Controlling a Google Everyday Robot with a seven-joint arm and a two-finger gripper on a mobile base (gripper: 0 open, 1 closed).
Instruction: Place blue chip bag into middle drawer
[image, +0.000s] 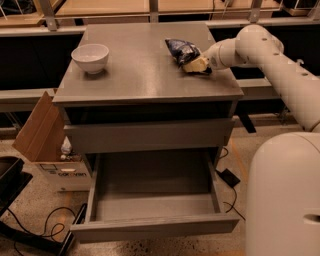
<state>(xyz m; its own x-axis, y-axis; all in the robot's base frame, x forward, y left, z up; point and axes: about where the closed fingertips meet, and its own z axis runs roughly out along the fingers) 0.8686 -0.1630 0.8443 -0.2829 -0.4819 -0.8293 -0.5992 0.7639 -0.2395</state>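
Observation:
The blue chip bag (180, 50) lies on the grey cabinet top (145, 75), toward its back right. My gripper (196, 65) is at the bag's near right end, touching it, with the white arm reaching in from the right. The middle drawer (155, 227) is pulled out low at the front of the cabinet, and its tray holds nothing. It lies well below the bag and to its left.
A white bowl (90, 56) stands on the top at the back left. Another grey drawer front (150, 136) is closed above the open one. A cardboard box (47, 145) and cables (45, 227) are on the floor at left. My white base (282, 200) is at right.

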